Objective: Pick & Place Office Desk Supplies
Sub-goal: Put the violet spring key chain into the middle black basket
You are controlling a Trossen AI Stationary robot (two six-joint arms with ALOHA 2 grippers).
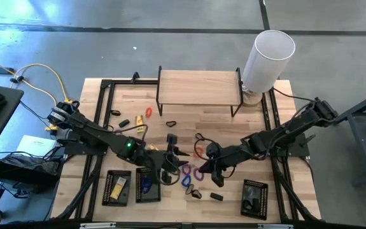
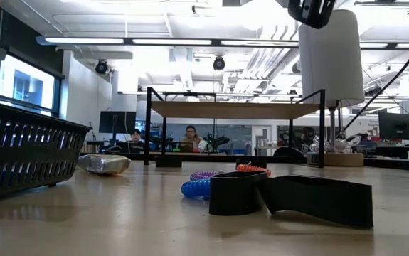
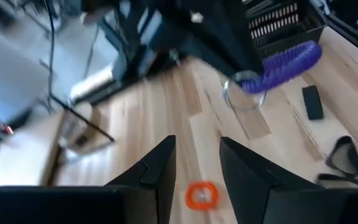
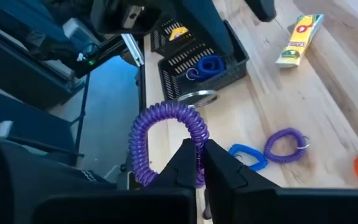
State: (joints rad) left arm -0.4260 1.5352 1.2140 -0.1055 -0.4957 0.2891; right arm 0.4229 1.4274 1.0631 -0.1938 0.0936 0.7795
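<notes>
On the desk's (image 1: 202, 117) left, near its front edge, we see two black mesh trays side by side: the outer tray (image 1: 116, 187) holds a yellow packet (image 1: 119, 183), and the inner tray (image 1: 147, 185) holds a blue coil loop (image 1: 146, 184); we cannot make out the rest of their contents. The left gripper (image 1: 173, 157) hovers just beside the inner tray. Its jaws stand partly apart with nothing between them, and an orange loop (image 3: 201, 195) shows on the wood below the gap. Much of its wrist view is blurred.

Toward the middle, more loops lie scattered on the bare wood: a blue loop (image 4: 248, 156) and a purple loop (image 4: 284, 144) close together, and a red-orange loop (image 1: 149, 112) farther back near the wooden shelf (image 1: 198, 89). A few small black pieces lie around them, too small to identify. From desk height, a black band (image 2: 289, 196) hides part of what lies behind it.

The right gripper (image 1: 212, 166) is at the centre, raised above the desk, its jaws closed on a purple coil loop (image 4: 166, 140), which arches up and over from the pinch point. A yellow oblong packet (image 4: 299, 38) lies on the wood beyond it.

Right of that, a third mesh tray (image 1: 254, 198) sits at the front, its contents dark and unclear. A tall white cylinder (image 1: 267, 58) stands at the back right corner.
</notes>
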